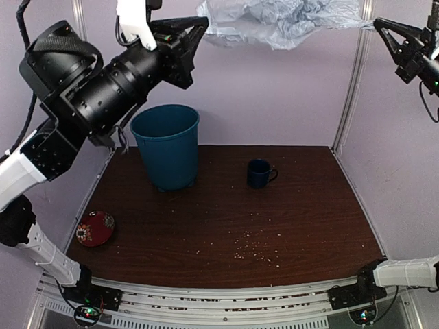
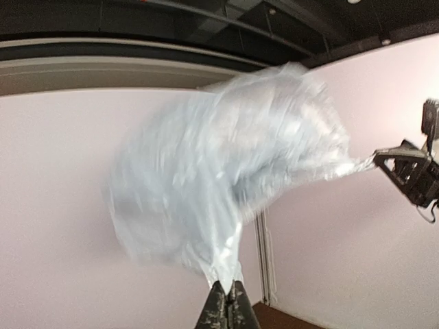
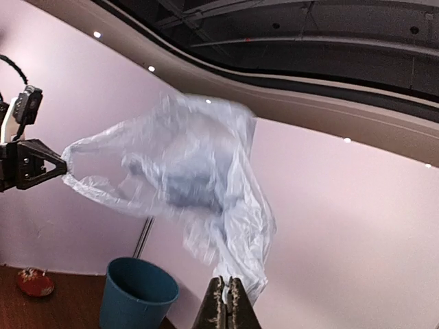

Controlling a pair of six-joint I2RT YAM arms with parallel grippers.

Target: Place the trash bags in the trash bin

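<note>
Plastic bag (image 2: 226,171) fills both wrist views; bin (image 3: 137,296) only right's.

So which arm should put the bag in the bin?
Probably left: the left gripper, shut on the crinkly pale blue-grey plastic bag, hangs high but nearer the round teal plastic bin; the right gripper is far off sideways.
</note>
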